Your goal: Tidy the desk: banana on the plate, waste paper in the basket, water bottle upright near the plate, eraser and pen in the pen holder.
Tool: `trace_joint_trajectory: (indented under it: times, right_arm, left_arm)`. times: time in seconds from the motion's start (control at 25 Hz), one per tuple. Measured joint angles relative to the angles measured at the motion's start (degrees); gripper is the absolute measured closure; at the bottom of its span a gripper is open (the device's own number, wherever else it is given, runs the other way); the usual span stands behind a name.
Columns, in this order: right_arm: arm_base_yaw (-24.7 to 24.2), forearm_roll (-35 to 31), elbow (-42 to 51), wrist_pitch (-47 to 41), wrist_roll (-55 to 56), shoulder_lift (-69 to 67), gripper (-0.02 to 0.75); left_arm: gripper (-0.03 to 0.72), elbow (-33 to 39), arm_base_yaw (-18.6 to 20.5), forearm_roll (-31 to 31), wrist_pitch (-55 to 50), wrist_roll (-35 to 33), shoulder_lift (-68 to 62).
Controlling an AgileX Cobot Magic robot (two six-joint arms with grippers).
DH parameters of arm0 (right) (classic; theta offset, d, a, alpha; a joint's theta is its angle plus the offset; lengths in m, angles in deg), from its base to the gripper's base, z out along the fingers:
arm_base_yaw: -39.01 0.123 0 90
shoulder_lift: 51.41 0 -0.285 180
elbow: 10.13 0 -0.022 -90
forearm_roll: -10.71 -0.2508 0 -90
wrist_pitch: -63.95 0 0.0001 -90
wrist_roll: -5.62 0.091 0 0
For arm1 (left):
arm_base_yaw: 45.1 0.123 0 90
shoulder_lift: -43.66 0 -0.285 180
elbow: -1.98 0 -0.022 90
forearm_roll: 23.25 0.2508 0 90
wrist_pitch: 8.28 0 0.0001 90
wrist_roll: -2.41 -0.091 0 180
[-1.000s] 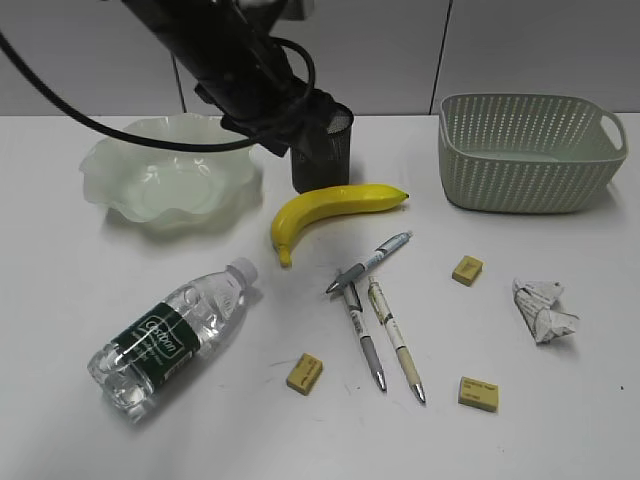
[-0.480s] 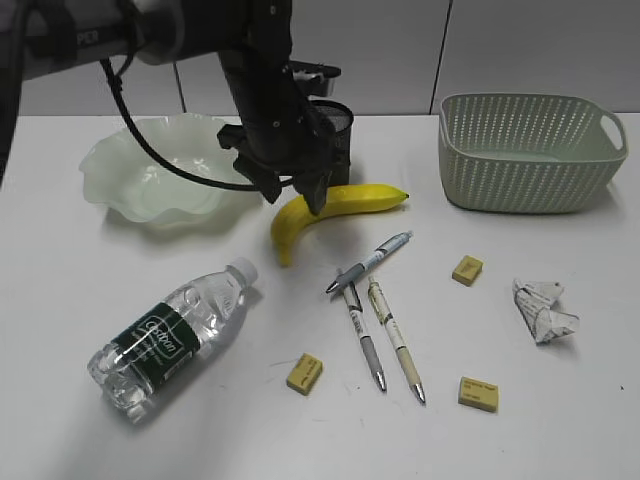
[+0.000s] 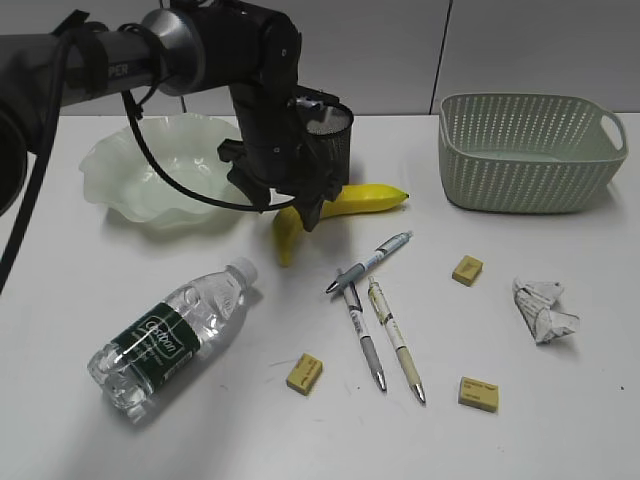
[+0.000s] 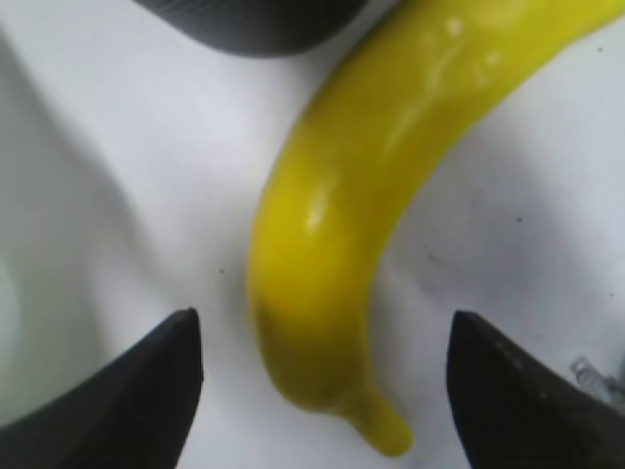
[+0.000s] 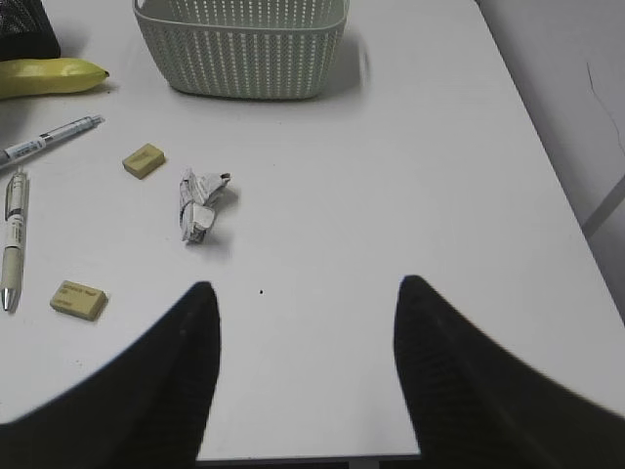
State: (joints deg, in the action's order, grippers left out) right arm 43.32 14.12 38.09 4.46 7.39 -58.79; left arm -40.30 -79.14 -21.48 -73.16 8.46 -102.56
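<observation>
Two black fingers of the left pincer [image 4: 322, 391] spread wide either side of the banana [image 4: 361, 195] lying on the counter [image 3: 150, 400] just beside the pen holder [image 3: 335, 135]: best lowered square over the thick lower curve, closed gently, then lifted clear toward the plate [image 3: 150, 175].

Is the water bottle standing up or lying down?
Lying down. The water bottle rests on its side on the table, white cap pointing toward the banana.

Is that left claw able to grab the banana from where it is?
Probably yes. The left claw stands open with a finger on either side of the banana, and nothing else lies between them; the pen holder sits just behind.
</observation>
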Motion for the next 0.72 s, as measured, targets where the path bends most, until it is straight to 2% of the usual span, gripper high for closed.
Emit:
trace_joint_trajectory:
  times: [0.4, 0.48, 0.56, 0.6, 0.64, 0.72]
  right_arm:
    - [0.0, 0.0, 0.0, 0.0, 0.0, 0.0, 0.282]
    - [0.0, 0.0, 0.0, 0.0, 0.0, 0.0, 0.282]
    - [0.0, 0.0, 0.0, 0.0, 0.0, 0.0, 0.282]
    - [0.0, 0.0, 0.0, 0.0, 0.0, 0.0, 0.282]
    - [0.0, 0.0, 0.0, 0.0, 0.0, 0.0, 0.282]
    - [0.0, 0.0, 0.0, 0.0, 0.0, 0.0, 0.282]
  left_arm:
    - [0.120, -0.1, 0.0, 2.2, 1.1, 0.0, -3.3]
    - [0.168, -0.2, 0.0, 2.1, 1.4, 0.1, -3.6]
    - [0.272, -0.2, 0.0, 2.0, 1.5, 0.1, -3.6]
    - [0.356, -0.4, 0.0, 2.0, 1.5, 0.1, -3.7]
    - [0.381, -0.7, 0.0, 2.0, 1.1, 0.0, -3.7]
    - [0.379, -2.0, -0.1, 2.0, -0.3, 0.1, -3.7]
